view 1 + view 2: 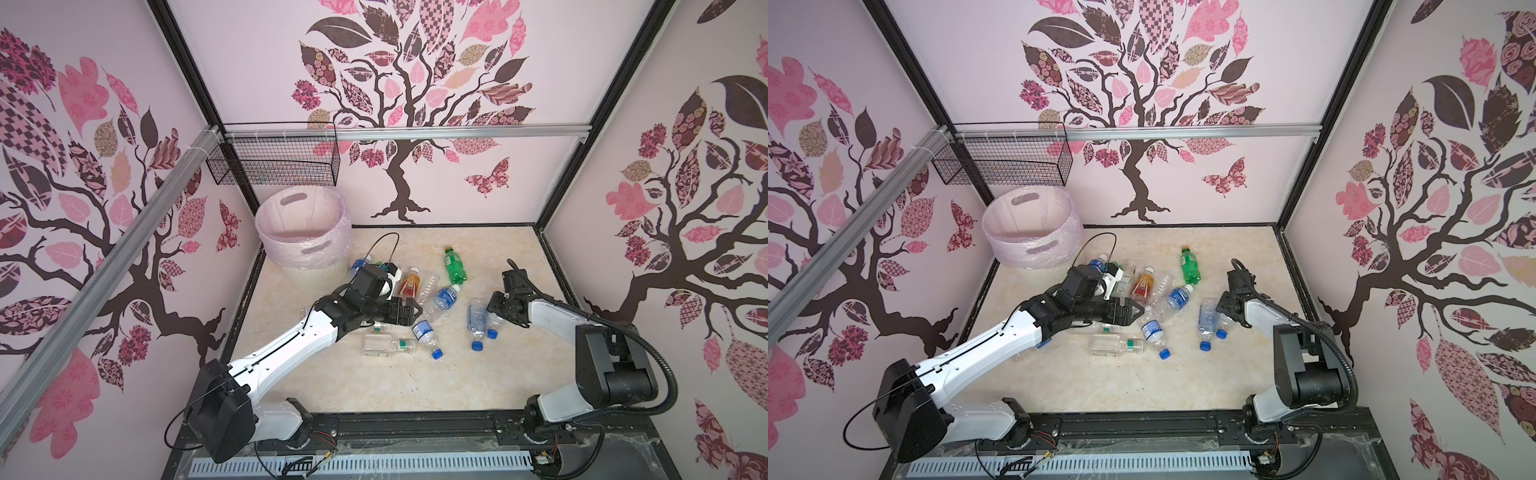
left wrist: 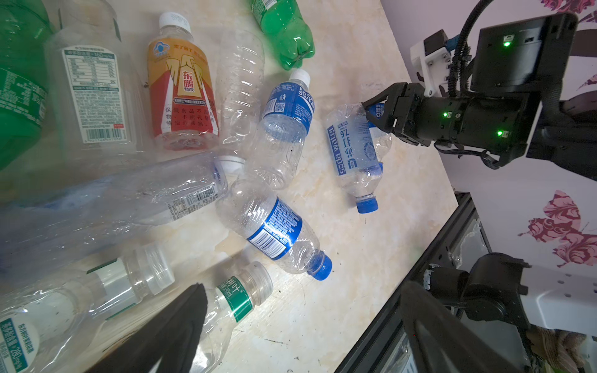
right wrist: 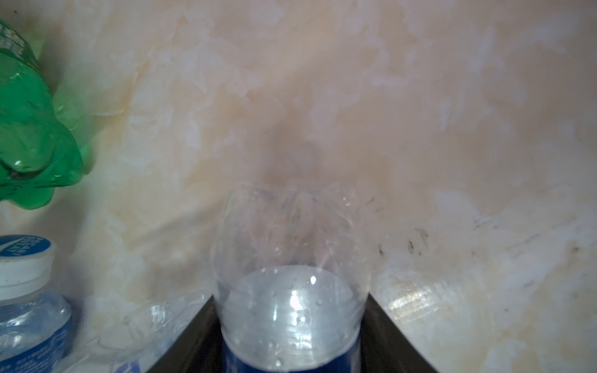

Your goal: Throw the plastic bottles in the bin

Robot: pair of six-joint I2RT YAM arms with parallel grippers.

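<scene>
Several plastic bottles lie in a loose heap on the marble floor: a green one, an orange-red one, blue-labelled clear ones and a green-banded one. The bin, pale pink with a thin liner, stands at the back left. My left gripper hovers open over the heap, its fingers wide apart in the left wrist view. My right gripper is low at the heap's right edge. Its fingers press both sides of a blue-labelled clear bottle, which lies beside a pale soda-water bottle.
A black wire basket hangs on the back wall above the bin. Patterned walls close in the left, back and right. A dark frame rail runs along the front edge, and bare floor lies between it and the bottles.
</scene>
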